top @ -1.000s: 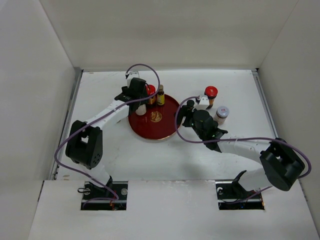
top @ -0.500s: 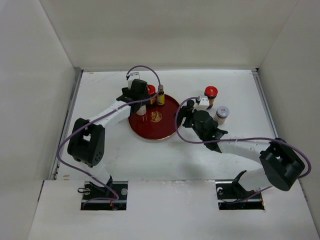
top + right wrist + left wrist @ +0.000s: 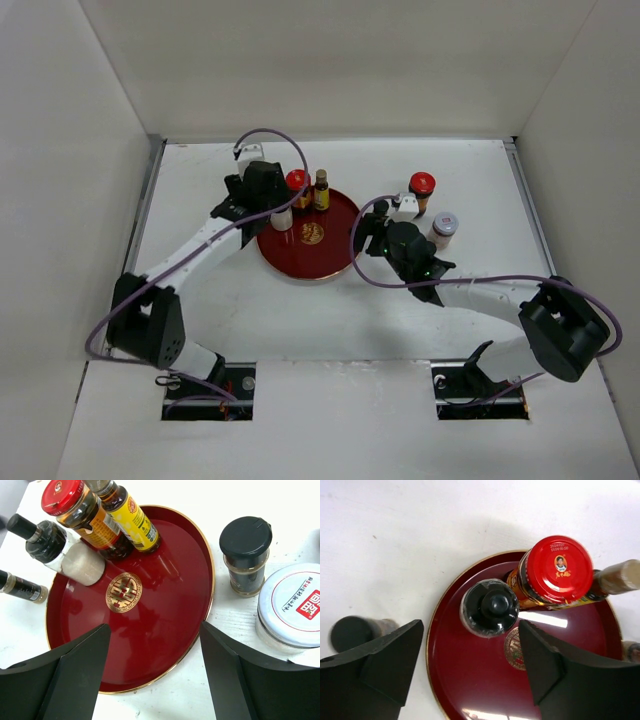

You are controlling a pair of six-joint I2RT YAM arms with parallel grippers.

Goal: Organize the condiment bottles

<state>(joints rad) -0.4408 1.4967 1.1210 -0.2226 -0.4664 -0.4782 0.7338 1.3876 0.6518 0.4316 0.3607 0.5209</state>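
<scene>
Three condiment bottles stand upright on the far-left part of the round red tray [image 3: 207, 587].
- White black-capped bottle [image 3: 489, 607]: nearest the tray's left rim.
- Red-capped jar [image 3: 559, 570]: just beside the white bottle.
- Amber bottle [image 3: 127, 512] with a yellow label: close against the jar's other side.

The rest of the tray is bare, with a gold emblem [image 3: 123, 592] at its centre.

Off the tray, on the table [image 3: 200, 300]:
- A small dark bottle [image 3: 17, 587] sits just outside the left rim, blurred in the left wrist view.
- A black-capped spice jar [image 3: 245, 555] stands near the right rim.
- A silver-lidded jar [image 3: 295, 605] stands beside the spice jar.
- A second red-capped jar [image 3: 422, 186] stands farther back on the right.

Left gripper [image 3: 469, 630]: above the white bottle, fingers spread wide and gripping nothing. The bottle's cap shows in the gap, and the red-capped jar crowds the right finger's side.

Right gripper [image 3: 155, 630]: fingers spread and empty, over the tray's near-right part. The spice jar and silver-lidded jar lie just outside its right finger.
</scene>
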